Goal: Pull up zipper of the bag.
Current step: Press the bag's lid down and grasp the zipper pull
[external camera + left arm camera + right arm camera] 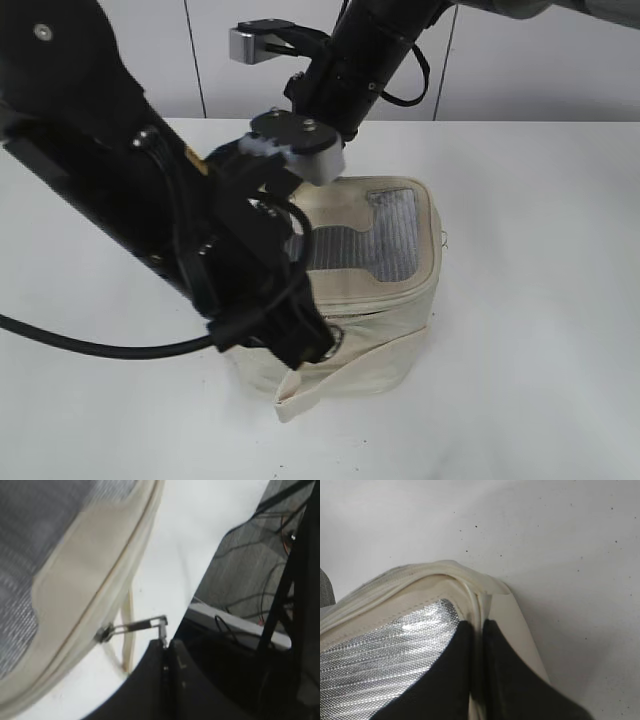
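A cream fabric bag point(395, 300) with a silver panel stands on the white table, its top down over it. In the left wrist view my left gripper point(165, 642) is shut on the end of the metal zipper pull point(137, 625), whose slider sits on the bag's zipper seam point(104, 633). In the exterior view that gripper point(325, 345) is near the middle of the bag's front edge. My right gripper point(479, 630) is shut on the bag's cream rim point(475, 592) beside the silver panel point(380, 650); the exterior view shows it at the bag's back left point(300, 150).
The white table point(540, 300) spreads around the bag. A loose cream strap end point(300, 398) lies at the bag's front. The left arm point(120, 190) crosses the left of the exterior view. A grey wall stands behind.
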Controlling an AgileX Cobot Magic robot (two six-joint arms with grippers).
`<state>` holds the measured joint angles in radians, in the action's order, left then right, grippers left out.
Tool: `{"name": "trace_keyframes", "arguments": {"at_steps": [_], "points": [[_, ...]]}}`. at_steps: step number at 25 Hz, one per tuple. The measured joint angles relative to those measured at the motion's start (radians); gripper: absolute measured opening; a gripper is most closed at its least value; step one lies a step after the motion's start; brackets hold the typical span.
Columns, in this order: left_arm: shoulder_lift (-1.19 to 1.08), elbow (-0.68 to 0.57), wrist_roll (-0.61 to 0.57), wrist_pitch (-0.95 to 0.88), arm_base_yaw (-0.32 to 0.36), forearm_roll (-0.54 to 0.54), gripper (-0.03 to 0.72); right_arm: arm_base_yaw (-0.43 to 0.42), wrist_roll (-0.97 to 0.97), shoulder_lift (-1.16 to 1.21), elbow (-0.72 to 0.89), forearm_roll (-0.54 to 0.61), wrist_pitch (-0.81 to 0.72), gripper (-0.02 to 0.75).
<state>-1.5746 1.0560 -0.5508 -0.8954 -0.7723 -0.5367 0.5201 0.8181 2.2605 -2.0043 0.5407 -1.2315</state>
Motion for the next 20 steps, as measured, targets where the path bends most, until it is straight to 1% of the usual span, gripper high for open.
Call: {"name": "trace_keyframes", "arguments": {"at_steps": [2, 5, 15, 17, 18, 20], "points": [[-0.005, -0.003, 0.028, 0.113, -0.067, -0.024, -0.003, 0.0, -0.002, 0.0, -0.001, 0.001, 0.0, 0.036], [-0.031, -0.003, 0.04, 0.216, -0.125, -0.064, -0.003, 0.0, -0.002, 0.0, -0.001, 0.002, 0.0, 0.036], [-0.05, -0.003, 0.041, 0.239, -0.134, -0.075, -0.001, 0.0, -0.027, 0.0, -0.001, 0.002, 0.0, 0.036], [-0.049, -0.003, 0.054, 0.231, -0.134, -0.076, 0.016, 0.0, -0.05, 0.0, -0.001, 0.002, 0.0, 0.039], [-0.044, -0.003, 0.063, 0.225, -0.134, -0.076, 0.034, 0.0, -0.065, 0.0, -0.001, 0.002, 0.0, 0.054], [-0.026, -0.003, 0.089, 0.209, -0.134, -0.068, 0.09, 0.0, -0.089, 0.0, -0.003, 0.001, 0.0, 0.116]]}}
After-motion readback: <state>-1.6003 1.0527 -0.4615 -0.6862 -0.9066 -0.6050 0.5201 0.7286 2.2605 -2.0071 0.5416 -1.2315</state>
